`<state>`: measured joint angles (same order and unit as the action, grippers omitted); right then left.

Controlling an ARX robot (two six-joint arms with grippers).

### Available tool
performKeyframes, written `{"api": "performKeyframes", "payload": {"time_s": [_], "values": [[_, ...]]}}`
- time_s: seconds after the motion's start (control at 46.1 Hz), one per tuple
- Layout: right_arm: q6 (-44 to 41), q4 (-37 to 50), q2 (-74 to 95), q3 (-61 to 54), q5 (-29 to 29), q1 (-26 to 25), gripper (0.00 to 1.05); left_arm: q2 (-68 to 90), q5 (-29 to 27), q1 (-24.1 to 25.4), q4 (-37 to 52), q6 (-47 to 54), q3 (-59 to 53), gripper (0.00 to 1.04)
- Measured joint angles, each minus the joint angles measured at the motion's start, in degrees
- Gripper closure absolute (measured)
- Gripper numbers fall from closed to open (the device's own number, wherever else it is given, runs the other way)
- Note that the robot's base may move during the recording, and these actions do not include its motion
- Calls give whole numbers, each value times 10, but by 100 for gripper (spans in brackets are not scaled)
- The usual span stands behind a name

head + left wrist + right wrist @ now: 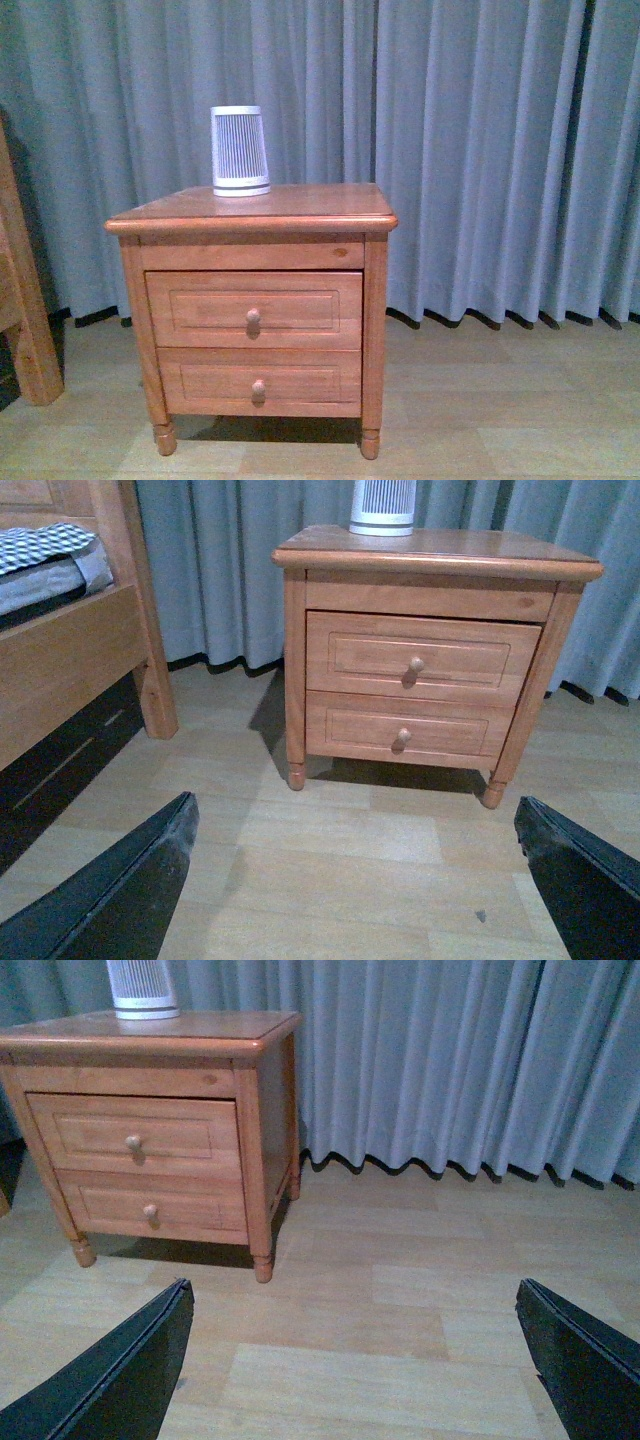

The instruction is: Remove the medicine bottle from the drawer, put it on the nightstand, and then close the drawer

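The reddish-brown nightstand [250, 215] stands against the curtain, also in the left wrist view [430, 555] and the right wrist view [150, 1040]. Its upper drawer [255, 308] [420, 655] [135, 1135] is shut, with a round knob. The medicine bottle is out of view. My left gripper [355, 815] hangs open over bare floor, well short of the nightstand. Off to the nightstand's right, my right gripper [355, 1295] is open too, with nothing between its fingers. Neither arm shows in the front view.
A small white ribbed device [240, 150] stands on the nightstand top at the back left. The lower drawer [258, 382] is shut. A wooden bed frame [70, 660] stands left of the nightstand. Grey curtains [480, 150] hang behind; pale wood floor [400, 1290] lies in front.
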<state>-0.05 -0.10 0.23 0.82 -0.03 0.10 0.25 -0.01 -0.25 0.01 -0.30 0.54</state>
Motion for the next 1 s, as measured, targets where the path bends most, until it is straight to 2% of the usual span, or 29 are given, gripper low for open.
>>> {"api": "performKeyframes", "payload": {"time_s": [0.868, 0.933, 0.998], "values": [[0, 0, 0, 0, 0, 0, 7, 0, 0, 0, 0, 0, 0, 7], [0, 0, 0, 0, 0, 0, 7, 22, 0, 0, -12, -25, 6, 7], [0, 0, 0, 0, 0, 0, 7, 89, -5, -4, 33, -49, 7, 7]]}}
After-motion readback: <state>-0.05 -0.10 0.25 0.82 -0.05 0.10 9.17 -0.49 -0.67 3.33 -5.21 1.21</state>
